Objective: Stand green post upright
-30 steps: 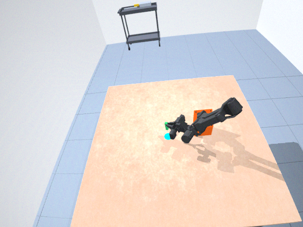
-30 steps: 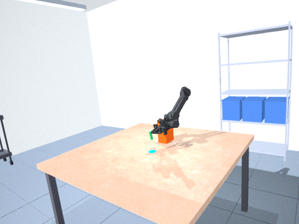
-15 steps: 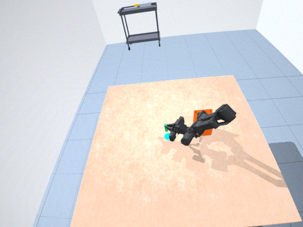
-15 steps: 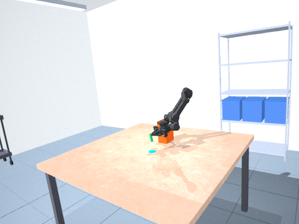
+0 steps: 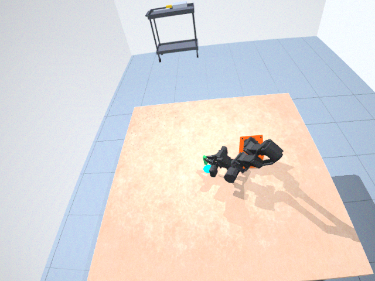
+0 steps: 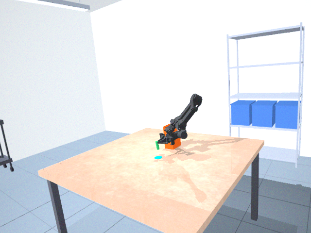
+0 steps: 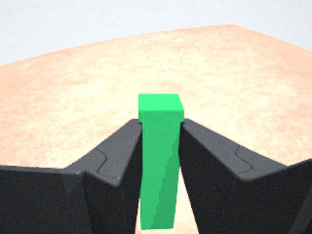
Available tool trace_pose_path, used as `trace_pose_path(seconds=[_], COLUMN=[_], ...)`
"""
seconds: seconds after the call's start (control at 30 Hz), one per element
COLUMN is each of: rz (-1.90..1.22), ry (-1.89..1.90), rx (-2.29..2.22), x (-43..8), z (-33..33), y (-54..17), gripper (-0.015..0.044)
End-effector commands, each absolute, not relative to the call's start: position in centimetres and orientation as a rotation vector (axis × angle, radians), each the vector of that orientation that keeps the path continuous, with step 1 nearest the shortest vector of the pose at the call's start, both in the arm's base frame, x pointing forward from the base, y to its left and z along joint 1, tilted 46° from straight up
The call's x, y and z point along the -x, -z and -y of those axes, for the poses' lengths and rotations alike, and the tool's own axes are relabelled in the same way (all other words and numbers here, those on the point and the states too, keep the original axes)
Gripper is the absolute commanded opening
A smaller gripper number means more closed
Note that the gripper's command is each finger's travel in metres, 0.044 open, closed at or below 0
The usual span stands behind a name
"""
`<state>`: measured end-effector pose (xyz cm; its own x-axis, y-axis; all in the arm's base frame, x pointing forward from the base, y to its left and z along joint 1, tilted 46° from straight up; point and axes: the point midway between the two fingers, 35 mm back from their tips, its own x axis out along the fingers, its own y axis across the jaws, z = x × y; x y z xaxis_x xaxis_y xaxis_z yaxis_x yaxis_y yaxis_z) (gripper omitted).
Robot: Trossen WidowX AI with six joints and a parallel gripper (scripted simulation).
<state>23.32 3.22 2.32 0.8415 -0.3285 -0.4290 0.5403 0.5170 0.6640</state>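
The green post [image 5: 204,157] [image 6: 157,145] [image 7: 160,171] is held near its upper end, close to upright with a slight tilt in the exterior view. My gripper [image 5: 206,157] [image 6: 158,142] [image 7: 159,129] is shut on it, with one finger on each side in the wrist view. The post hangs in the air above the table. The cyan circle [image 5: 207,168] [image 6: 158,157] lies flat on the table, below the post in the exterior view. The circle is not visible in the wrist view.
The arm's orange base [image 5: 241,145] [image 6: 176,144] stands on the table [image 5: 157,196] [image 6: 112,170], behind the gripper. A dark cart [image 5: 177,47] and a shelf with blue boxes [image 6: 263,114] stand away from the table.
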Motion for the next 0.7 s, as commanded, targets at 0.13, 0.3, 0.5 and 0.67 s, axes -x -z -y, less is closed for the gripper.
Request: trace_pose_path(seconds=[0.13,0.3,0.5,0.67], rz=[-0.249,-0.243,-0.235,-0.229], ry=[0.526,0.520,0.513,0.506], rx=[-0.876,-0.870,-0.863,-0.857], x=[-23.4,-23.4,-23.3,-23.2], z=[-3.8,-4.2,-4.6,-4.9], y=[-1.6,-1.2,-0.6,-0.2], gripper=[0.0023,0.0023,0.0023,0.0023])
